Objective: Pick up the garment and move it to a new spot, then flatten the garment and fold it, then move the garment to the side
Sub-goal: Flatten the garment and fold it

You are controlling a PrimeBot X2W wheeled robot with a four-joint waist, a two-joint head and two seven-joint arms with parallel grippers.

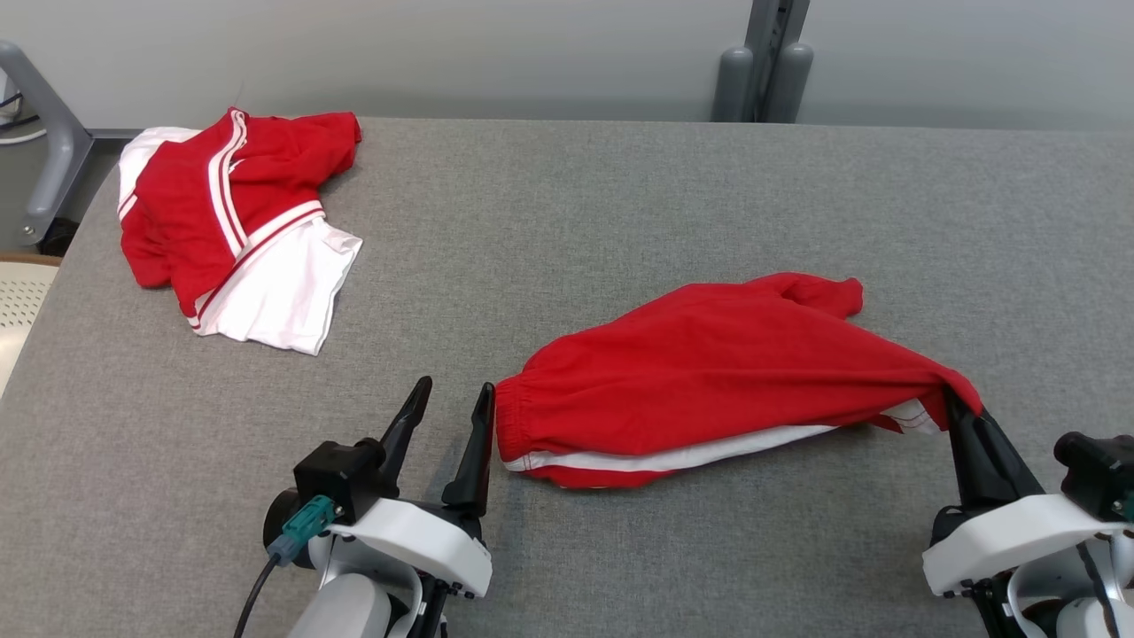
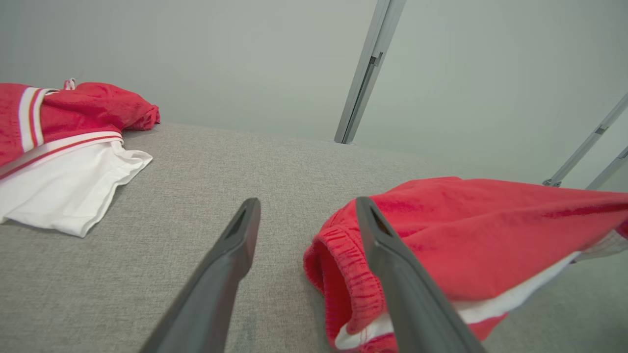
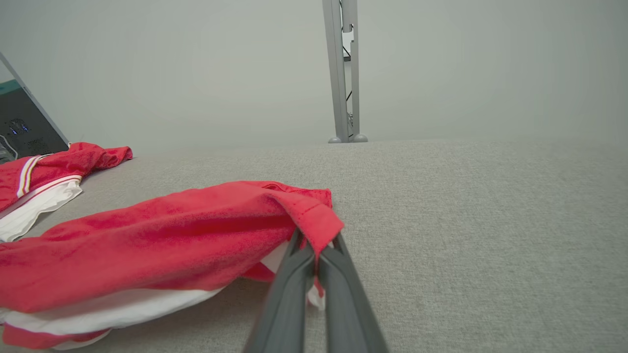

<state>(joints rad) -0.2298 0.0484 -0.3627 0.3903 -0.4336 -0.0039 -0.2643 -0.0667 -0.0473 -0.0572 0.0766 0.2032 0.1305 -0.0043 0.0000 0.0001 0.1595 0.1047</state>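
The right claw (image 1: 961, 403) is pinching the shorts (image 1: 709, 372) at their right end; the left claw (image 1: 454, 388) is gaping beside the waistband (image 1: 507, 425).

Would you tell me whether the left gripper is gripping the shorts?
No, the left gripper stands open beside the shorts, with bare table between its fingers.
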